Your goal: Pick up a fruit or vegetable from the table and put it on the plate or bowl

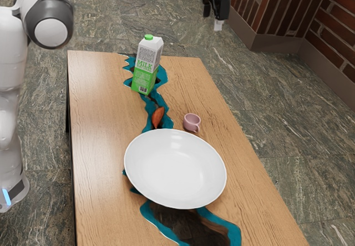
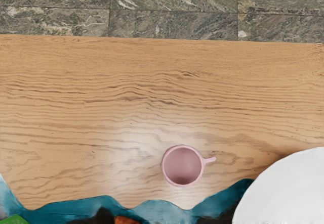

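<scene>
Hanging high over the counter (image 1: 94, 146), the claw (image 1: 215, 7) is seen against the stone floor; whether it is released or clenched cannot be told. A wide bare band of wood is left along the exterior view's left edge, and a narrower one along the right edge past the pink cup (image 1: 192, 123) and white plate (image 1: 175, 168). One of each thing is counted: one milk carton (image 1: 148, 64), one cup, one plate, one orange vegetable (image 1: 158, 116). The vegetable is lying on the teal strip between carton and plate, just beside the cup.
</scene>
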